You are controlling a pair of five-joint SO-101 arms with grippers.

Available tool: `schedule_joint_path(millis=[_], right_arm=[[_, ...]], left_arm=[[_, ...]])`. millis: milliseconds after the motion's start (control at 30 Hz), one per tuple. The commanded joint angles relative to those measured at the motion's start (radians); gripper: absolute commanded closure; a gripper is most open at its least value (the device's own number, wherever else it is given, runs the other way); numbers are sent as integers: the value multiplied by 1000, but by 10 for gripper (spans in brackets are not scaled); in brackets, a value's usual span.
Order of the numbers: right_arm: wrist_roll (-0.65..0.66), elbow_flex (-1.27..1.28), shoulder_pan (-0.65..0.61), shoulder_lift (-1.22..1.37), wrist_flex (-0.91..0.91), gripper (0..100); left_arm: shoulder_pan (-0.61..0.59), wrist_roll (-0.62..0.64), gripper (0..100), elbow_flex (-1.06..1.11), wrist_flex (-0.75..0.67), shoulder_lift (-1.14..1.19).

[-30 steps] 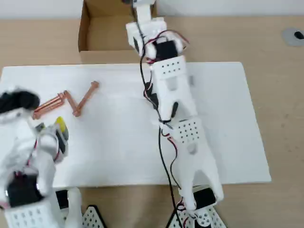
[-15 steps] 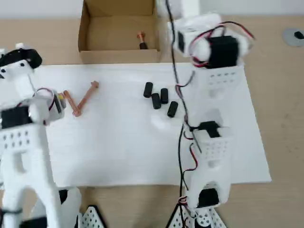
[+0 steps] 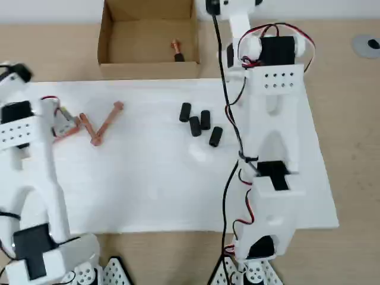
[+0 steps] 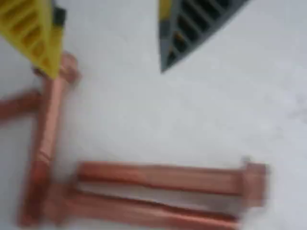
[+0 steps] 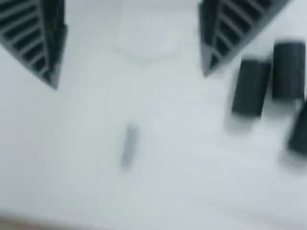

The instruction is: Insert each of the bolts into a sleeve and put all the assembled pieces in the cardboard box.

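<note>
Fingers of my left gripper: spread, holding nothing, over the copper bolts that lie in a loose cluster at the left end of the white sheet in the high view, one tip by a bolt head. Fingers of my right gripper: likewise spread and empty above the sheet, beside the sleeves; I count four, black, grouped near its middle. Box: on the surface beyond the sheet, one assembled piece inside near its right wall.

High view looks down on the table; wrist views sit close above its bolts and sleeves.
</note>
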Motion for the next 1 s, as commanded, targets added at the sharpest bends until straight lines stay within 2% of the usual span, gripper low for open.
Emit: schedule_joint_path(millis=[0,100,200,267,367,633,767,967], right_arm=[[11,127,18,-96,14,770],[12,200,18,-105,14,770],[12,236,18,-107,14,769],[12,240,16,-107,14,769],[12,237,16,-105,14,769],[12,240,16,-107,14,769],[12,240,16,-110,14,769],[12,242,16,-110,14,769]], left_arm=[[-95,135,848,-49,-11,27],[-176,319,887,-17,-12,38],[-233,569,936,21,-11,41],[-253,664,945,32,-11,44],[-250,703,944,35,-17,47],[-106,707,943,94,-34,47],[-95,720,943,146,-143,47],[-97,809,943,236,-299,47]])
